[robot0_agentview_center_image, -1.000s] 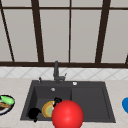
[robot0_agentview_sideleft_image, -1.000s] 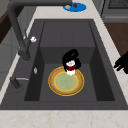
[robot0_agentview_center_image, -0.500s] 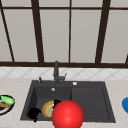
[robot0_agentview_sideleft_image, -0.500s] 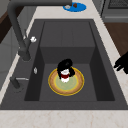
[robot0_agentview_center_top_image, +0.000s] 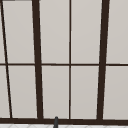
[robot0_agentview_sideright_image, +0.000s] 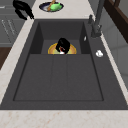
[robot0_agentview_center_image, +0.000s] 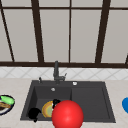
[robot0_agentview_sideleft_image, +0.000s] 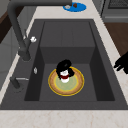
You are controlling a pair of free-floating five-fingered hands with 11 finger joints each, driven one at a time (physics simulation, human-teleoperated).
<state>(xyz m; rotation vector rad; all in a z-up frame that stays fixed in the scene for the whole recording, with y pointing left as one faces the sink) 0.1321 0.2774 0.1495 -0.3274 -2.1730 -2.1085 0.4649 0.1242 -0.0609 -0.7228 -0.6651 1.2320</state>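
A yellow-rimmed plate [robot0_agentview_center_image: 46, 110] [robot0_agentview_sideleft_image: 75, 87] [robot0_agentview_sideright_image: 51, 50] lies on the floor of the sink's deep left basin. My right hand [robot0_agentview_center_image: 56, 102] [robot0_agentview_sideleft_image: 63, 66] [robot0_agentview_sideright_image: 63, 43] sits over the plate's middle, fingers curled round a small white and red thing [robot0_agentview_sideleft_image: 64, 76] [robot0_agentview_sideright_image: 61, 52]. My left hand [robot0_agentview_center_image: 33, 113] [robot0_agentview_sideleft_image: 122, 63] [robot0_agentview_sideright_image: 22, 8] hangs idle above the counter at the sink's front left corner, fingers relaxed and holding nothing. In the front view a big red ball [robot0_agentview_center_image: 67, 115] covers the sink's front edge and part of the plate.
A dark faucet [robot0_agentview_center_image: 56, 71] [robot0_agentview_sideleft_image: 17, 32] [robot0_agentview_sideright_image: 96, 20] stands behind the basin. The sink's right half is a shallow draining board [robot0_agentview_sideright_image: 58, 77]. A dish with green food [robot0_agentview_center_image: 6, 102] [robot0_agentview_sideright_image: 51, 6] sits on the left counter, a blue plate [robot0_agentview_center_image: 125, 105] [robot0_agentview_sideleft_image: 75, 6] on the right.
My right hand, with the small white and red thing in it, has come down and toward the plate's middle. The left hand has stayed put.
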